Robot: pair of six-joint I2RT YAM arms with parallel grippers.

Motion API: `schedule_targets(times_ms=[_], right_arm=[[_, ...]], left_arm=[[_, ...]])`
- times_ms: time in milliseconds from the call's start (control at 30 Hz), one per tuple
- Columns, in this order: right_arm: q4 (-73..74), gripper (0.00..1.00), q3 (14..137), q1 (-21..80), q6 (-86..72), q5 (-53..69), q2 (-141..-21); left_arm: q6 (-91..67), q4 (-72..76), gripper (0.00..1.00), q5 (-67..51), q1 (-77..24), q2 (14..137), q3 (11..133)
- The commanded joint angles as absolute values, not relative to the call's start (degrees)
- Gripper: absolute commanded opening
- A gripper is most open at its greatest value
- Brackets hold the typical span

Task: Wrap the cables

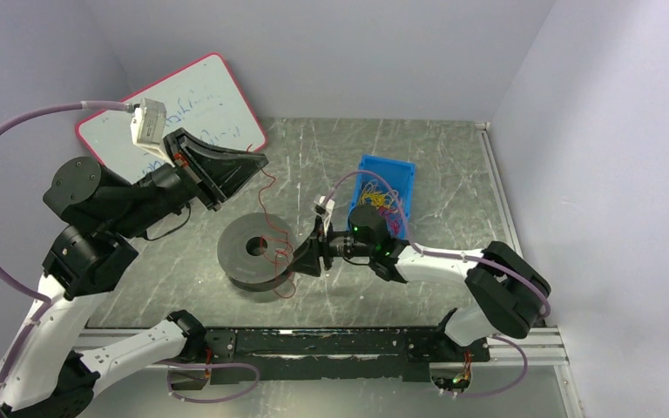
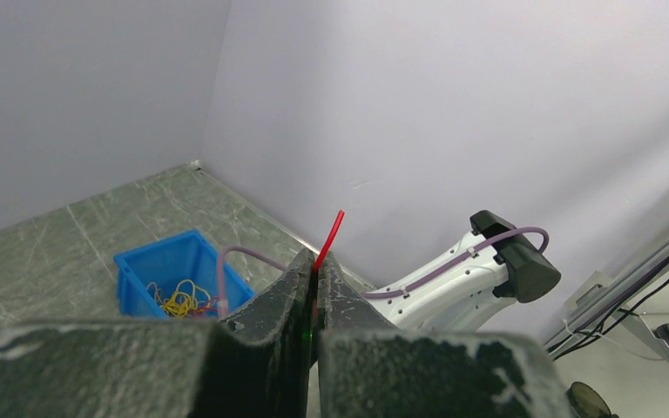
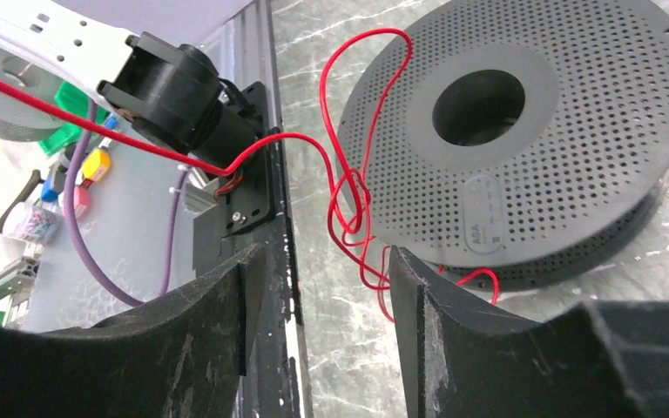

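**Left fingers (image 2: 314, 261) clamped on the red wire (image 2: 330, 233), right fingers (image 3: 322, 261) apart beside the spool (image 3: 531, 174)**

Black fingers fill the bottom of both wrist views, so I start there. On the left wrist camera the two fingers are pressed together at lower centre. A short stub of the wire pokes up from between their tips, so I read that as a firm pinch.

On the right wrist camera the fingers stand apart at the lower edge. Through the gap I see kinked loops of wire lying against the spool's left edge. I cannot tell whether either finger touches the wire. A longer strand runs off to the upper left of that frame.

From the top camera, the left fingers (image 1: 257, 161) sit raised left of centre, in front of a whiteboard (image 1: 200, 104) in the upper left. The red wire (image 1: 266, 196) drops from them, crosses the spool (image 1: 244, 257) and bunches in loose loops at its lower right rim. The spool lies flat on the worktop (image 1: 453, 192), just left of centre, its perforated face up.

The right fingers (image 1: 300, 261) come in from the right and reach the spool's right rim, at the loops. A blue bin (image 1: 392, 174) with a tangle of mostly yellow wire sits right of centre, behind the right wrist.
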State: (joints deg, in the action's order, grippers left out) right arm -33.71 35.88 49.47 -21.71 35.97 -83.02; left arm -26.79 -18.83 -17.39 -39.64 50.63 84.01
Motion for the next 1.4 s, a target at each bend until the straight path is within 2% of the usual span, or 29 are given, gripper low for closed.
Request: schedule_targets(times_ms=[0, 200, 267, 433, 533, 667, 800, 1000, 1133, 1367], right_arm=[[-39.74, 0.57, 37.47, 50.93, -23.15, 36.78, -85.12], [-40.54, 0.55, 38.63, 51.77, -23.03, 34.98, -87.92], [-41.13, 0.51, 39.10, 51.96, -23.18, 35.23, -88.64], [-40.41, 0.22, 39.93, 52.12, -22.69, 36.22, -89.40], [-39.11, 0.00, 39.13, 52.20, -22.29, 34.88, -87.80], [-34.36, 0.00, 36.45, 52.13, -20.21, 31.77, -82.00], [-26.55, 0.00, 34.09, 51.51, -18.34, 28.46, -71.63], [-11.64, 0.00, 33.87, 50.42, -15.73, 23.09, -57.25], [-3.26, 0.00, 35.34, 50.02, -14.90, 21.84, -49.60], [10.97, 0.00, 41.02, 49.35, -12.99, 19.19, -44.01]], left_arm=[[-26.28, -18.73, 0.07, -16.45, -40.00, 50.48, 85.96], [-26.28, -18.64, 0.07, -16.58, -40.04, 50.61, 86.14], [-26.19, -18.46, 0.07, -16.51, -40.03, 50.47, 85.98], [-25.83, -18.89, 0.07, -15.92, -40.03, 50.38, 86.16], [-24.93, -20.11, 0.07, -14.09, -40.00, 50.45, 86.51], [-20.61, -23.57, 0.07, -6.02, -39.99, 49.44, 87.14], [-14.86, -28.59, 0.07, 14.84, -40.06, 47.14, 87.19], [-9.75, -30.94, 0.07, 38.99, -39.99, 42.62, 81.87], [-7.69, -31.98, 0.07, 48.16, -40.07, 41.08, 78.73], [-9.49, -38.98, 0.07, 61.72, -40.02, 40.65, 78.33]])
